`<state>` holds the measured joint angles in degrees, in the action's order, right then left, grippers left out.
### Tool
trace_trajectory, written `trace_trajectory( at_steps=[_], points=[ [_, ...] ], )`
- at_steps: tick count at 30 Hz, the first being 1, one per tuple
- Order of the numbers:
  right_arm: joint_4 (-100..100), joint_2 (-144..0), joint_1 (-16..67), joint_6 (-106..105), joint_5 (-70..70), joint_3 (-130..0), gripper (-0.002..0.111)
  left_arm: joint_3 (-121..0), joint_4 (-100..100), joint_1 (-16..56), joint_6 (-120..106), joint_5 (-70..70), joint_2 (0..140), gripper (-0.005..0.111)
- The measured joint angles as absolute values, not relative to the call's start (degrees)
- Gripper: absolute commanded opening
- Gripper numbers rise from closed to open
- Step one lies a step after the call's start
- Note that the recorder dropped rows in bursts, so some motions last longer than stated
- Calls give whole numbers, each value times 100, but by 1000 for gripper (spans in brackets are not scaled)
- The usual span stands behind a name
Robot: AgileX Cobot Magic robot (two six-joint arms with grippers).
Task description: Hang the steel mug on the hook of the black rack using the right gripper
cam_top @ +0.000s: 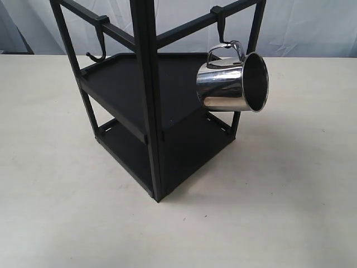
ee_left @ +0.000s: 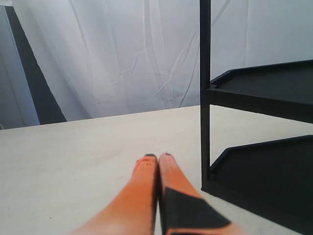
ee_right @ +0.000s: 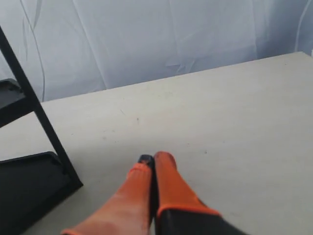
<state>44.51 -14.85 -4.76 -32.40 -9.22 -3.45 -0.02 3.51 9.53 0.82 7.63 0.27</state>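
Observation:
The steel mug (cam_top: 231,84) hangs by its looped handle from the hook (cam_top: 221,29) on the black rack's (cam_top: 148,100) right top rail, tilted with its mouth facing right. Neither gripper shows in the exterior view. In the right wrist view my right gripper (ee_right: 154,159) is shut with nothing between its orange fingers, well above the table, with the rack's corner (ee_right: 29,181) off to one side. In the left wrist view my left gripper (ee_left: 157,157) is shut and empty too, beside the rack's post (ee_left: 205,98).
A second hook (cam_top: 100,39) hangs bare on the rack's left top rail. The rack's two shelves (cam_top: 134,84) hold nothing. The pale table (cam_top: 290,190) spreads round the rack. A white curtain (ee_left: 122,58) closes off the back.

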Motion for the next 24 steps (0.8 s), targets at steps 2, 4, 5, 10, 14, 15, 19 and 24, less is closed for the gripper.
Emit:
trace_trajectory(
  at_steps=[2, 4, 5, 10, 14, 15, 19, 24],
  points=[
    [4462, -1172, -476, -3240, -771, -118, 0, -2, 351, 953, 82, 763, 27, 2],
    [4469, -880, -476, -3240, -654, -35, 0, -2, 351, 953, 82, 763, 27, 2],
    [4469, -713, -476, -3240, -609, -23, 0, -2, 351, 953, 82, 763, 27, 2],
    [4282, -128, -476, -3257, -599, -23, 0, -2, 351, 953, 82, 763, 27, 2],
    [4282, -42, -476, -3257, -599, -23, 0, -2, 351, 953, 82, 763, 27, 2],
    [4282, -42, -476, -3257, -599, -23, 0, -2, 351, 953, 82, 763, 27, 2],
    [4282, -42, -476, -3257, -599, -23, 0, -2, 351, 953, 82, 763, 27, 2],
    [4282, -42, -476, -3257, -599, -23, 0, -2, 351, 953, 82, 763, 27, 2]
  ],
)
